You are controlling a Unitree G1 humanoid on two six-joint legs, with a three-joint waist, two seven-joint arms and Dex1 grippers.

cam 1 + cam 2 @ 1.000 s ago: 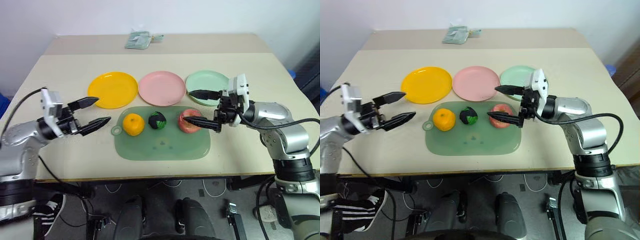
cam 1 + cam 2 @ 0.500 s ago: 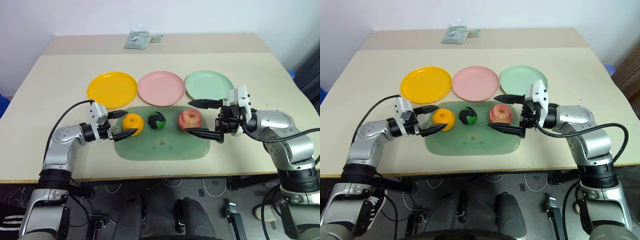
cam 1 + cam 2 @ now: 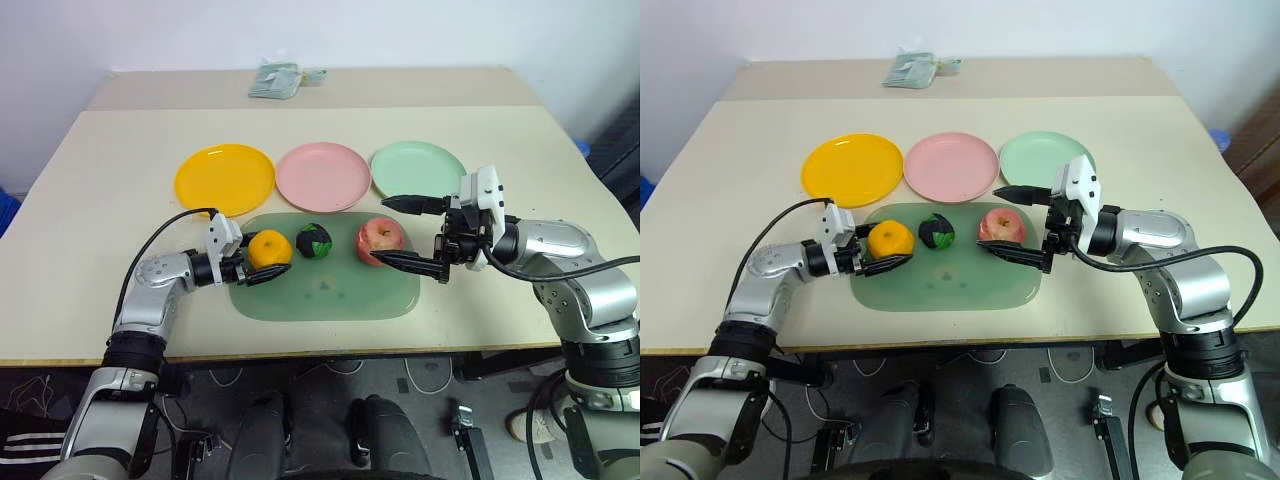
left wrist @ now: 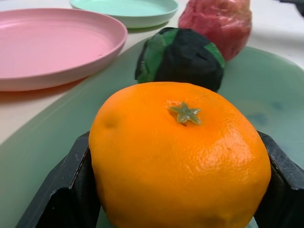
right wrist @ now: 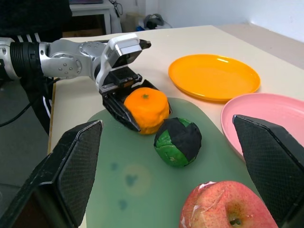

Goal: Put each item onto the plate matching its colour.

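Note:
The orange [image 3: 268,247] sits at the left end of the green mat [image 3: 330,295], and my left gripper [image 3: 266,256] is shut on it; in the left wrist view a black finger [image 4: 66,180] presses each side of the orange [image 4: 180,152]. The dark green-and-black fruit [image 3: 314,241] lies in the middle of the mat. The red-pink apple [image 3: 381,237] rests at the mat's right end, with my right gripper [image 3: 382,231] open well above it. Behind the mat stand the yellow plate [image 3: 224,179], pink plate [image 3: 323,176] and mint plate [image 3: 417,172], all bare.
A small greenish bundle [image 3: 277,79] lies at the table's far edge. Bare tabletop [image 3: 110,170] stretches left of the yellow plate and right of the mint plate. The table's front edge runs just below the mat.
My left arm came in from the left, lower and nearer the mat, and its fingers closed on the orange. The right gripper stays open above the apple.

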